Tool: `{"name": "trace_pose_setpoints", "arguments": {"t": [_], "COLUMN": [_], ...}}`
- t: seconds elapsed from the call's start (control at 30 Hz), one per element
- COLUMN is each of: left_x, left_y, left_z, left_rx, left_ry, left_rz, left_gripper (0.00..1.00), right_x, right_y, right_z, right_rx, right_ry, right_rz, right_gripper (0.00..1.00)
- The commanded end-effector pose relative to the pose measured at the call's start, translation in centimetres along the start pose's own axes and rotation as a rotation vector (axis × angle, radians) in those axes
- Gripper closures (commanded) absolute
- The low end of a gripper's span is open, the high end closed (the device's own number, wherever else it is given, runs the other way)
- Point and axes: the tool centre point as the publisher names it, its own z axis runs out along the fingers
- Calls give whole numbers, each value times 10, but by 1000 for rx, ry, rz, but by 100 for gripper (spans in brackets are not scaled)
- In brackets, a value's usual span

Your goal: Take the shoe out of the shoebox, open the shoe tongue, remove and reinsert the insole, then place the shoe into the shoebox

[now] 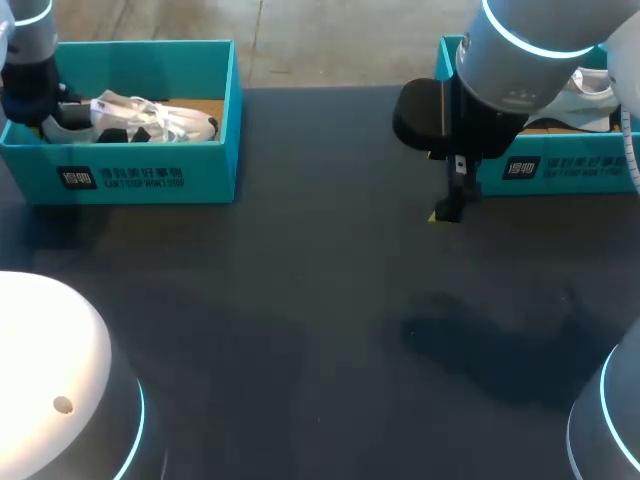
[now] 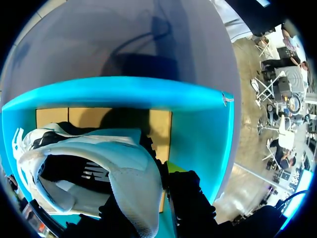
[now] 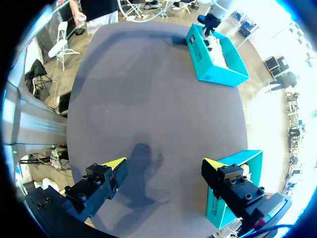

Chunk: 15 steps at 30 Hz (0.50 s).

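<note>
A white shoe [image 1: 150, 118] with black trim lies inside the teal shoebox [image 1: 150, 165] at the table's far left. My left gripper [image 1: 52, 110] is down in that box at the shoe's heel end. In the left wrist view the heel collar of the shoe [image 2: 124, 173] sits between the fingers of the left gripper [image 2: 161, 171], which is shut on it, with the box wall [image 2: 198, 129] just ahead. My right gripper [image 1: 447, 212] hangs above the bare table, right of centre. The right gripper [image 3: 163, 166] is open with nothing between its fingers.
A second teal shoebox [image 1: 560, 170] holding another white shoe [image 1: 590, 95] stands at the far right, partly behind my right arm. It also shows beside my right gripper as a teal box [image 3: 233, 171]. The dark table [image 1: 300, 320] stretches between the boxes.
</note>
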Motion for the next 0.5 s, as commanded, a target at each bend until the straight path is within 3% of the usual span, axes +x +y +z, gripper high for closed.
{"name": "trace_pose_setpoints", "arguments": {"t": [0.03,0.5], "left_x": [1,-2], "left_y": [-3,-9], "left_z": [1,13], "left_rx": [1,26], "left_ry": [0,15], "left_rz": [-1,5], "left_gripper": [100,100], "right_x": [-1,-1], "right_y": [1,1], "right_z": [2,2], "right_rx": [1,1], "right_ry": [2,2], "right_rz": [0,0], "right_gripper": [0,0]}}
